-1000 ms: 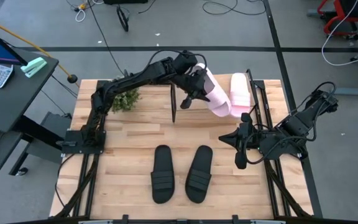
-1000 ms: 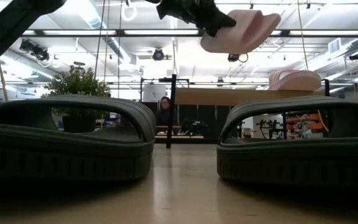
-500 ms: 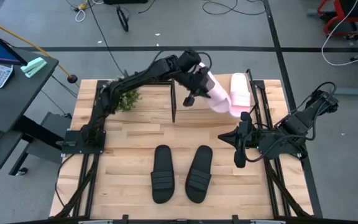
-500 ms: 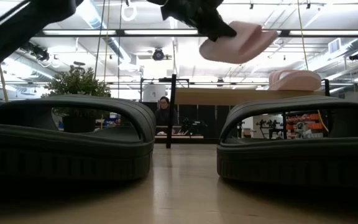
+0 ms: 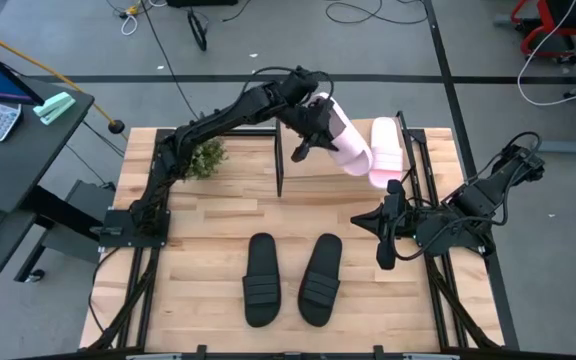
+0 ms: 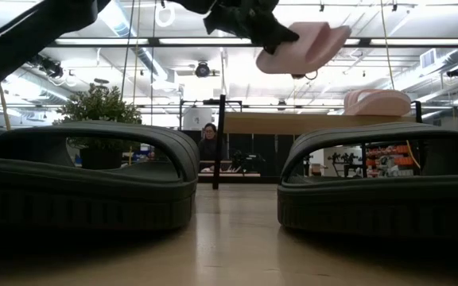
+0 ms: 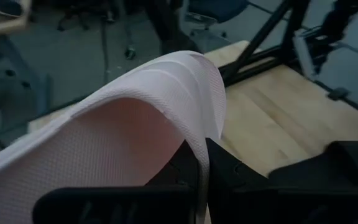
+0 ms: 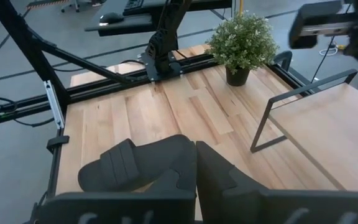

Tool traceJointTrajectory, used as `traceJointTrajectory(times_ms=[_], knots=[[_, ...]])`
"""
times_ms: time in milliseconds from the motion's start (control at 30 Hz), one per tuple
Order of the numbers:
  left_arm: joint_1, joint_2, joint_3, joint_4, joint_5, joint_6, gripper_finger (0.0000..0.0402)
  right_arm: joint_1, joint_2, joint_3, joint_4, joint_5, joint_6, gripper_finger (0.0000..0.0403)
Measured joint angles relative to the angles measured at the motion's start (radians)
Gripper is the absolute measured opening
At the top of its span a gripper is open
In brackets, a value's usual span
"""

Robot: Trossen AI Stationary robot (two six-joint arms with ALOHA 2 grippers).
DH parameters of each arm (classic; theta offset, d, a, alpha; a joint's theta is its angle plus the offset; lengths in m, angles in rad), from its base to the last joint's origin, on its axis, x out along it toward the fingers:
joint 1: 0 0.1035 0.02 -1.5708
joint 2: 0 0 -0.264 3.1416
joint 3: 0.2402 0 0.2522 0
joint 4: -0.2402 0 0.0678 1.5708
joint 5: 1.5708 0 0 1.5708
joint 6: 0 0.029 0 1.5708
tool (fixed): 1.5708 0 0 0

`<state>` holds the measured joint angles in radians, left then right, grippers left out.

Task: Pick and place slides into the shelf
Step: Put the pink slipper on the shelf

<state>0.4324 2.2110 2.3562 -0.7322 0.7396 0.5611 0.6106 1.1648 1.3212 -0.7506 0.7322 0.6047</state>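
High view: left hand (image 5: 313,122) pinches pink slide (image 5: 346,148); right hand (image 5: 389,226) closed, empty.

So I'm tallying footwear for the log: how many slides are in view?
4. One pale pink slide is held aloft by the left gripper, another pink slide lies on the shelf, and two black slides lie on the table's near side.

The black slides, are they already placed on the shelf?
No, both black slides lie on the table, near its front edge, far from the shelf.
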Motion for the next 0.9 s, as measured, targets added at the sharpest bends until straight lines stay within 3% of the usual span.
traceJointTrajectory(times_ms=[200,533,900], knots=[[-0.021,0.03,0.001,-0.022,0.033,0.016,0.0011,0.0,0.0,0.0,0.002,0.0,0.001,0.0002],[-0.016,0.084,-0.002,-0.171,-0.009,0.053,0.0011,0.0,0.0,0.0,0.005,0.0,0.007,0.0002],[-0.035,0.084,-0.002,-0.146,-0.011,0.059,0.0011,-0.008,0.0,0.0,-0.002,0.0,0.005,0.0003]])
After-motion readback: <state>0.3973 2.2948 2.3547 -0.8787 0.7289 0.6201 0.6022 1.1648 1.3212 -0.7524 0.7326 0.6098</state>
